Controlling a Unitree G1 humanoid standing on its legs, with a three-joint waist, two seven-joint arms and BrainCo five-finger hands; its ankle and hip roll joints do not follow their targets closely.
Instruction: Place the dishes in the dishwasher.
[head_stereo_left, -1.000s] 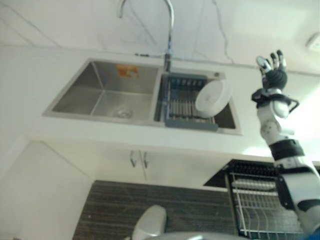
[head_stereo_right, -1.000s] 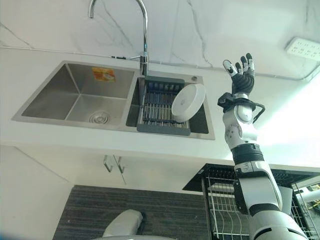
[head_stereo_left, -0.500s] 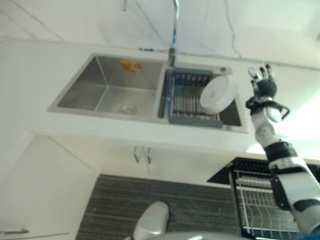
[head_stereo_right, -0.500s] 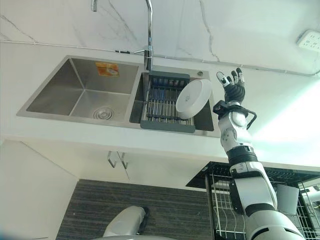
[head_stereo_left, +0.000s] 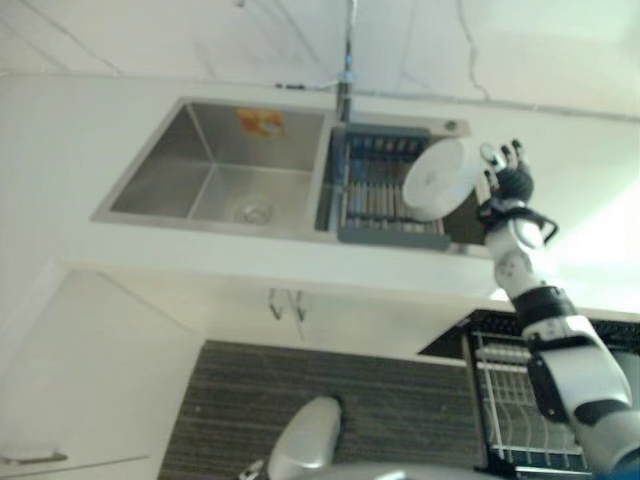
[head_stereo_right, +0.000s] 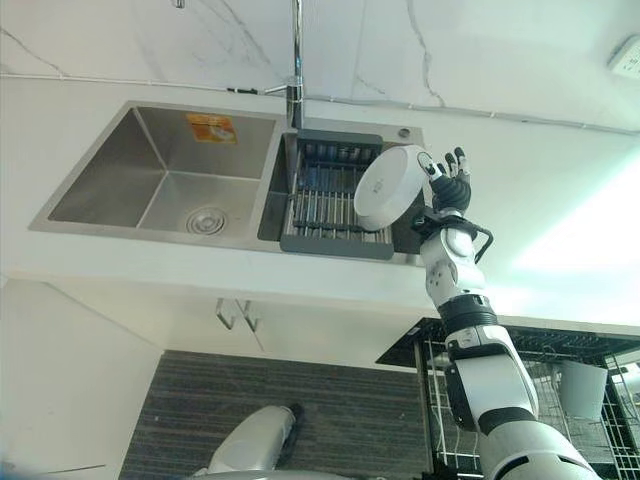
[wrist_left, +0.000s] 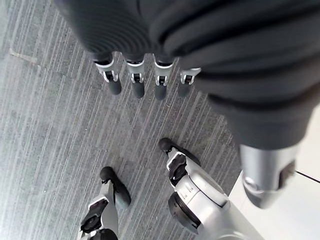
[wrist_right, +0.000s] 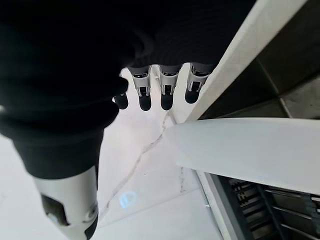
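Right hand (head_stereo_right: 447, 185) sits right of centre in the right eye view, fingers spread and straight, just beside the white bowl's (head_stereo_right: 388, 187) right edge; contact can't be told. Bowl leans tilted on the dark drying rack (head_stereo_right: 330, 195) in the sink's (head_stereo_right: 160, 180) right basin, upper centre. Right wrist view: bowl rim (wrist_right: 250, 150) close by, past the fingers (wrist_right: 166, 95) (they hold nothing). Dishwasher rack (head_stereo_right: 445, 410) w/ wire tines, lower right, pulled out below the counter (head_stereo_right: 560, 230). Left hand (wrist_left: 145, 85) hangs over grey striped floor (wrist_left: 50, 140), fingers relaxed, thumb apart.
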